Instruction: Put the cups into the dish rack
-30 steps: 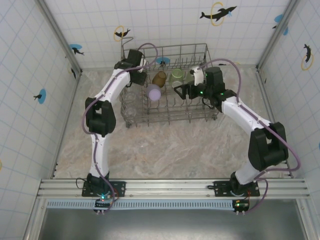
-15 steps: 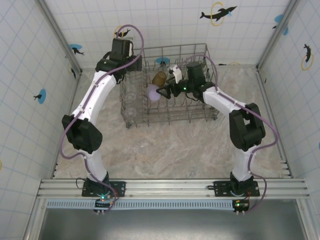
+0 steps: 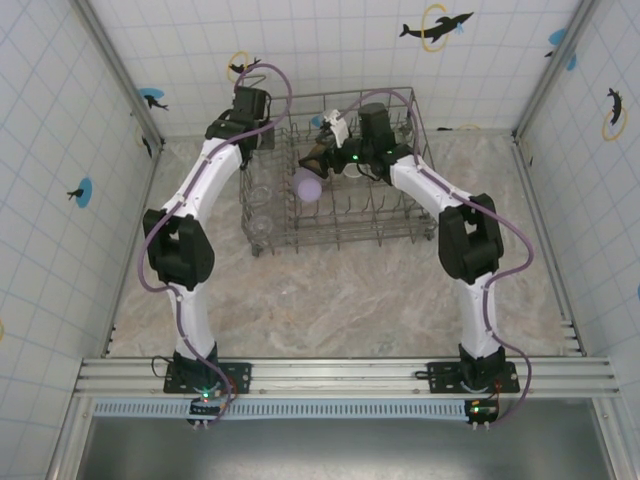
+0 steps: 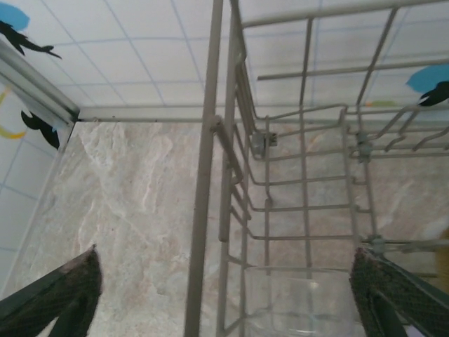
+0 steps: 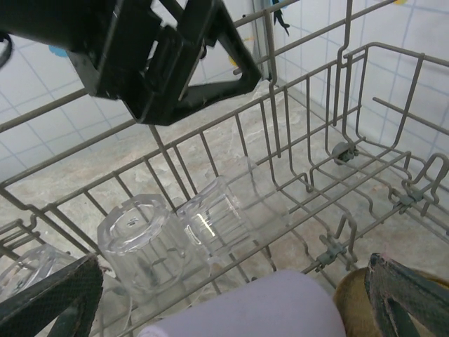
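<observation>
Grey wire makes up the dish rack [image 3: 395,215], which stands toward the far edge of the table [image 3: 330,300]; every cup I can make out already sits inside it, tipped over or on its side between the tines [image 5: 277,151], a position that probably lets them drain and stops them rolling. The lilac cup [image 3: 307,185] rests left of the rack's middle, with the amber cup [image 5: 351,302] just beside it toward the far edge; the clear cups [image 5: 140,242] lie along the rack's left edge, one leaning base-up and its neighbour on its side. The left gripper [image 4: 223,288] hangs at the rack's far-left corner with its claw spread wide; one finger is over the bare table and the other inside the rack, so it straddles the side wire and holds nothing; a clear cup [image 4: 295,305] sits below the inner finger, carried by the rack alone. The right gripper [image 5: 233,281] reaches in from the rack's right edge, claw equally wide and empty; it hovers above the lilac cup, perhaps to nudge or check it. Judging by this, loading looks close to done; whether any cup waits under the arms I cannot tell.
</observation>
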Controlling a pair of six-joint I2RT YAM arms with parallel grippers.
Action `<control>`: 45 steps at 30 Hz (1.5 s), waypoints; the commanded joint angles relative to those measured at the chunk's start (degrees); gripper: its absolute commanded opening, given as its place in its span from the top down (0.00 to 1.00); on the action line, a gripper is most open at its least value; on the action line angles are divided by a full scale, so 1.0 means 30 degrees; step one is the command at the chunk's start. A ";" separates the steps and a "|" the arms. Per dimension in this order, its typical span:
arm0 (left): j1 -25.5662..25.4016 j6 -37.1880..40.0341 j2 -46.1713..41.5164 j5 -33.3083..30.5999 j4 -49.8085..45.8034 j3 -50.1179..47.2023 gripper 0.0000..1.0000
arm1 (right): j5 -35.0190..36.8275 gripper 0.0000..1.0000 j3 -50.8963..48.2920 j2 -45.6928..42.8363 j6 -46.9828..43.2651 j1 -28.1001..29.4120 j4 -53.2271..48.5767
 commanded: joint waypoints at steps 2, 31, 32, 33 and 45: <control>0.0577 0.0156 0.0038 0.0668 0.0211 0.0286 0.19 | 0.0030 0.01 0.1230 0.0685 -0.0960 0.0180 -0.1140; -0.0489 0.3673 -0.0252 0.9278 0.2960 -0.3129 1.00 | -0.0607 0.01 0.2937 0.1369 -0.4086 0.0484 -0.4408; -0.0616 0.3634 -0.0229 0.9473 0.2942 -0.3185 1.00 | -0.0484 0.01 0.3103 0.1437 -0.4254 0.0528 -0.4725; -0.0707 0.3540 -0.0222 0.9658 0.2992 -0.3193 1.00 | -0.0376 0.01 0.3265 0.1481 -0.4363 0.0546 -0.4959; -0.2113 0.2455 0.0063 1.0664 0.3313 -0.2458 1.00 | -0.0495 0.01 0.5539 0.3609 -0.4097 0.0370 -0.7565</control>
